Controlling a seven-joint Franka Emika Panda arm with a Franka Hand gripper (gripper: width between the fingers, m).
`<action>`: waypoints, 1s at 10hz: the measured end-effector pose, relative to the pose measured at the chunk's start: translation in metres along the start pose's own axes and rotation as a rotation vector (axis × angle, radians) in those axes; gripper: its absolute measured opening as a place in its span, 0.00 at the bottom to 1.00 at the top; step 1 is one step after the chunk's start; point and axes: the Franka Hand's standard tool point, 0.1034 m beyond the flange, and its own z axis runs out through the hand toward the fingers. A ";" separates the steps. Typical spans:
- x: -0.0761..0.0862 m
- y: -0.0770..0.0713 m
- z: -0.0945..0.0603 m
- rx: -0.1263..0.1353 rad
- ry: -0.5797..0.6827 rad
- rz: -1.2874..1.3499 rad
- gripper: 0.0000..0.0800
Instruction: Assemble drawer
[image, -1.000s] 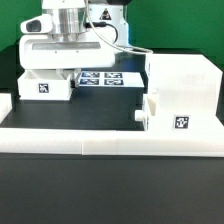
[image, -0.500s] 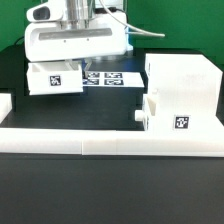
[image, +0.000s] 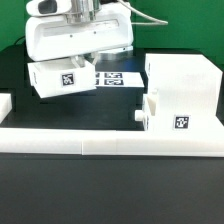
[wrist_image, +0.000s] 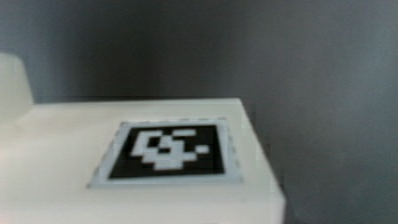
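My gripper (image: 74, 60) is shut on a small white open-top tray (image: 62, 79) with a black-and-white tag and holds it tilted above the table, at the exterior view's left. The fingertips are hidden by the hand and the tray. The wrist view shows only the tray's white tagged face (wrist_image: 169, 150), close up. The tall boxy housing (image: 182, 72) stands at the exterior view's right. A second tagged tray (image: 168, 114) with a small knob (image: 138, 117) sits in the housing's left side.
The marker board (image: 112, 77) lies flat behind the held tray. A long low white border bar (image: 110, 141) runs along the front, and another piece (image: 5, 103) sits at the left edge. Black table surface lies between them.
The gripper has risen with the tray. The tray has left the table, moved slightly toward the exterior view's right and now hangs tilted.
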 end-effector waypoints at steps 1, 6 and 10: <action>0.000 0.000 0.001 0.001 -0.001 -0.078 0.05; 0.032 0.003 -0.004 -0.049 -0.043 -0.697 0.05; 0.028 0.006 -0.003 -0.041 -0.053 -0.911 0.05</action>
